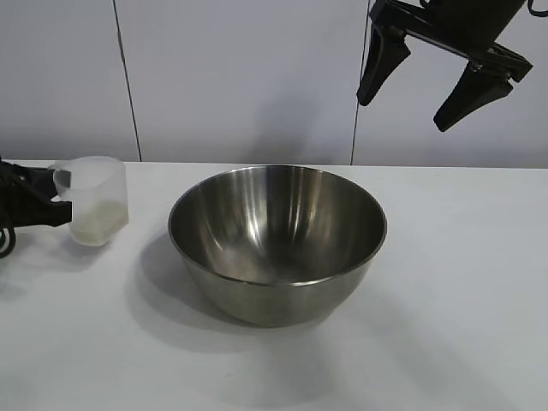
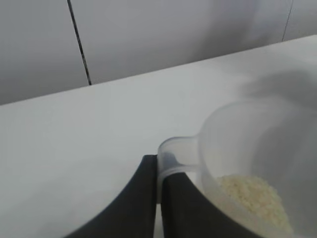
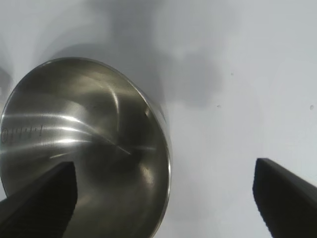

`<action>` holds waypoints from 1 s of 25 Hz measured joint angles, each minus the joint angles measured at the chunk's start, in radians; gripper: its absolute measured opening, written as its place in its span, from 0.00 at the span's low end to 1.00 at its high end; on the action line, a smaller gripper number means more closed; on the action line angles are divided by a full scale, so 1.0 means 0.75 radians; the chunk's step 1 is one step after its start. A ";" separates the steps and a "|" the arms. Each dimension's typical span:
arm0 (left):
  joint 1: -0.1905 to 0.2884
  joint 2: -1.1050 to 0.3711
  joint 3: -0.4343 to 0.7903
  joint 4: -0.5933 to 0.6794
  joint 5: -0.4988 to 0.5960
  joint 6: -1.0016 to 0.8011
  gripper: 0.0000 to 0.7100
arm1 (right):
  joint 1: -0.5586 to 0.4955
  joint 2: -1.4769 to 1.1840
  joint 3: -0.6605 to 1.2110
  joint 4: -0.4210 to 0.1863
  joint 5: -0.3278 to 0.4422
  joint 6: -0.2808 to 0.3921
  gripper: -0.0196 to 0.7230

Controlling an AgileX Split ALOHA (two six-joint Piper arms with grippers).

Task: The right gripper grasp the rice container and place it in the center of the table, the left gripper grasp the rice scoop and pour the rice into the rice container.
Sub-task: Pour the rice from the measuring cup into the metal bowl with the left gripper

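The left gripper (image 1: 43, 207) is clamping the handle of the rice scoop (image 1: 96, 199) just beside the rice container (image 1: 277, 242) — light, slick plastic, likely to twist — while the right gripper (image 1: 424, 86) is hanging spread above the container.

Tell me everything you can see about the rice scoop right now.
The rice scoop is a small frosted, translucent plastic cup with a short side handle. It is held tilted just above the white table, left of the steel rice container and apart from it. A low heap of white rice sits in its bottom. The left gripper is shut on its handle at the view's left edge.
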 joint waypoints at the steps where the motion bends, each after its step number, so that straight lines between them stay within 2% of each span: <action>1: -0.018 -0.036 -0.002 0.003 0.007 0.006 0.01 | 0.000 0.000 0.000 0.000 0.000 0.000 0.92; 3: -0.070 -0.113 -0.028 0.005 0.098 0.038 0.01 | 0.000 0.000 0.000 0.000 0.000 0.000 0.92; 7: -0.208 -0.266 -0.140 -0.032 0.450 0.173 0.01 | 0.000 0.000 0.000 0.000 0.000 0.000 0.92; 10: -0.337 -0.318 -0.245 -0.099 0.685 0.350 0.01 | 0.000 0.000 0.000 0.000 0.000 0.000 0.92; 13: -0.453 -0.324 -0.325 -0.215 0.831 0.582 0.01 | 0.000 0.000 0.000 0.000 0.000 0.000 0.92; 16: -0.552 -0.324 -0.383 -0.335 0.912 0.858 0.01 | 0.000 0.000 0.000 -0.003 0.000 0.000 0.92; 19: -0.626 -0.309 -0.432 -0.406 0.940 1.142 0.01 | 0.000 0.000 0.000 -0.012 0.002 0.000 0.92; 25: -0.718 -0.208 -0.480 -0.420 0.951 1.734 0.01 | 0.000 0.000 0.000 -0.022 0.013 -0.007 0.92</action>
